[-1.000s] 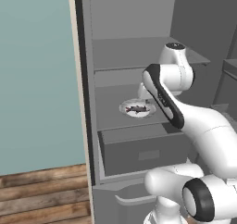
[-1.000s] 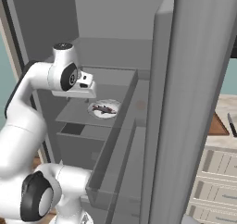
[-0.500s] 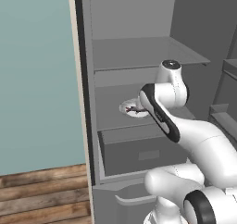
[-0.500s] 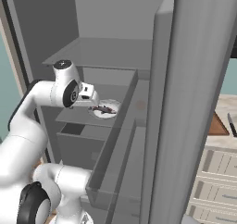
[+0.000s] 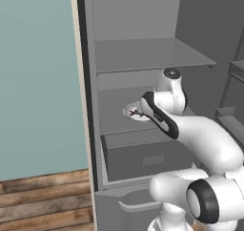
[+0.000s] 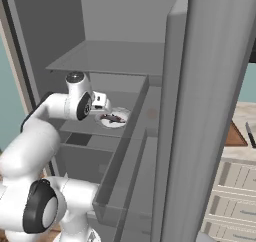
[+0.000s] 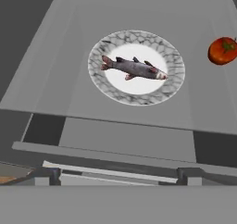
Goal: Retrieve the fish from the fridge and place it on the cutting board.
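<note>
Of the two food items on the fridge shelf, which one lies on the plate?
The fish lies in the middle of the round white plate. The red tomato sits directly on the bare shelf, apart from the plate.

Compared with a second ago the arm is lower and further into the fridge [image 5: 143, 63]. The gripper [image 6: 103, 106] was up above the plate [image 7: 172, 86] and back from it, now it hangs by the shelf's front edge, jaws wide, still short of the plate and the fish [image 7: 133, 68].
</note>
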